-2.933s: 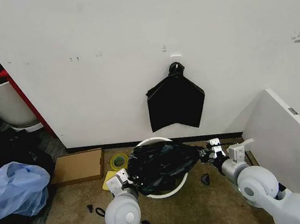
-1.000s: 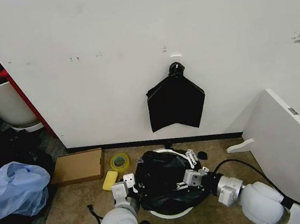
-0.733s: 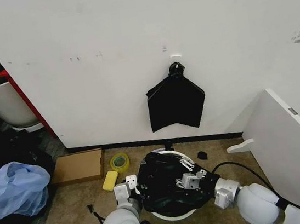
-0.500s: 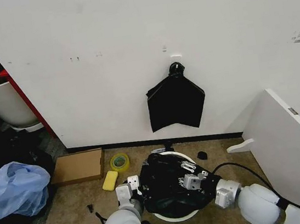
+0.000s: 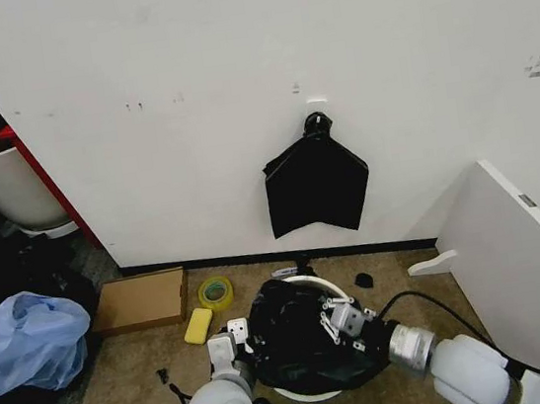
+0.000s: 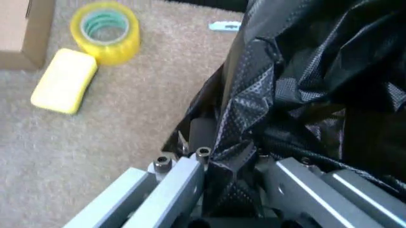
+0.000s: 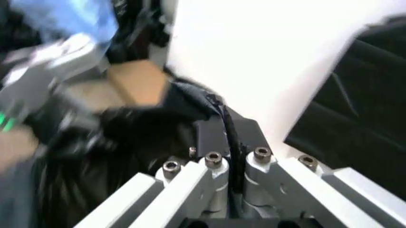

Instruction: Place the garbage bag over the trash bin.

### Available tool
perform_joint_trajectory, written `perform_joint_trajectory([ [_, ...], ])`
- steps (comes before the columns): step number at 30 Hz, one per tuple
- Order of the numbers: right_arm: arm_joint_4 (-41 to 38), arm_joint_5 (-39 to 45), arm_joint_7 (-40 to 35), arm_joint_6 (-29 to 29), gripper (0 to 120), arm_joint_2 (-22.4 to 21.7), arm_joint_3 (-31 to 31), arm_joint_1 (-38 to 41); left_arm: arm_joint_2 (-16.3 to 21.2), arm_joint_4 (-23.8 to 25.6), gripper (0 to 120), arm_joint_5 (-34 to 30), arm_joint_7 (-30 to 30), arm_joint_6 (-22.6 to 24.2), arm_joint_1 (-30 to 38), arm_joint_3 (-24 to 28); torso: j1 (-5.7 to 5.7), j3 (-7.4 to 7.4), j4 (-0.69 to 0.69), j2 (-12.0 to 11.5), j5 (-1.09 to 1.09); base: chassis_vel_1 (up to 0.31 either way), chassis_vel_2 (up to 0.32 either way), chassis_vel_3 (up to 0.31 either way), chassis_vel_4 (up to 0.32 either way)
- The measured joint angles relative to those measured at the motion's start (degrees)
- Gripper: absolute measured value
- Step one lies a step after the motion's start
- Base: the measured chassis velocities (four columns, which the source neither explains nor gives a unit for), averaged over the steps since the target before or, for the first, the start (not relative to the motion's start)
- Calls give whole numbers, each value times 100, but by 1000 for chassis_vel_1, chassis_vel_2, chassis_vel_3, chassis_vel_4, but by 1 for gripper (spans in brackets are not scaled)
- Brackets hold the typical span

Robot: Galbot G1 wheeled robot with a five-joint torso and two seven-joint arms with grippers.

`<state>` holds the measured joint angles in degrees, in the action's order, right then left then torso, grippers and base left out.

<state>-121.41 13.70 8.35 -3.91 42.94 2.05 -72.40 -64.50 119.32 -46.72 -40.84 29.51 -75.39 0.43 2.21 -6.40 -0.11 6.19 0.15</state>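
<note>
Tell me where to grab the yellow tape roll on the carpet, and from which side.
Grip the yellow tape roll across its outer wall from above. It lies flat with its hole upward, right against the yellow sponge but apart from the cardboard box, so fingers likely fit on the sides clear of the sponge.

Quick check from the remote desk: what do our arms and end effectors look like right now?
Both arms have glossy pale-grey rounded shells. The right arm carries a silver metal wrist ring and a black cable looping behind. Each end effector, left and right, has silvery-white metal fingers with visible screws.

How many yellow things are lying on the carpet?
2: a round yellow roll of tape near the wall, and a flat yellow block beside it, closer to the robot. More may be hidden.
</note>
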Motion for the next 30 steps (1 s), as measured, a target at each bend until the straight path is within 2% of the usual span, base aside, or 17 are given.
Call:
perform_joint_trajectory([
  [4, 40, 873, -539, -305, 0, 31, 123, 209, 189, -10, 0, 552, 751, -317, -124, -3, 0, 0, -1, 0, -1, 0, 0, 0, 0],
  [5, 40, 873, -539, -305, 0, 31, 123, 209, 189, -10, 0, 552, 751, -317, -124, -3, 0, 0, -1, 0, -1, 0, 0, 0, 0],
  [7, 187, 1098, -740, -364, 0, 103, 133, 330, 304, -10, 0, 933, 1045, -468, -229, -15, 0, 0, 0, 0, 0, 0, 0, 0, 0],
  [13, 420, 1215, -912, -462, 0, 183, 146, 487, 400, -23, 0, 1471, 1334, -668, -287, -15, 0, 0, -1, 0, 0, 0, 0, 0, 0],
  [14, 540, 1170, -922, -482, 0, 227, 169, 515, 403, -70, 0, 1835, 1494, -815, -311, -15, 0, 0, 0, 0, 0, 0, 0, 0, 0],
  [18, 701, 1137, -919, -502, 0, 265, 197, 499, 407, -125, 0, 2274, 1673, -1051, -353, -13, 0, 0, 0, 0, 0, 0, 0, 0, 0],
  [22, 922, 1168, -865, -501, 0, 259, 216, 479, 413, -240, 0, 2900, 1924, -1550, -412, -16, 0, 0, -1, 0, 0, 0, 0, 0, 0],
  [25, 998, 1203, -831, -492, 0, 254, 219, 479, 412, -280, 0, 3011, 1989, -1729, -423, -24, 0, 0, -1, 0, 0, 0, 0, 0, 0],
  [30, 1309, 1339, -761, -439, 0, 277, 223, 492, 418, -338, 0, 3107, 2168, -2284, -483, -34, 0, 0, -1, 0, 1, 0, 0, 0, 0],
])
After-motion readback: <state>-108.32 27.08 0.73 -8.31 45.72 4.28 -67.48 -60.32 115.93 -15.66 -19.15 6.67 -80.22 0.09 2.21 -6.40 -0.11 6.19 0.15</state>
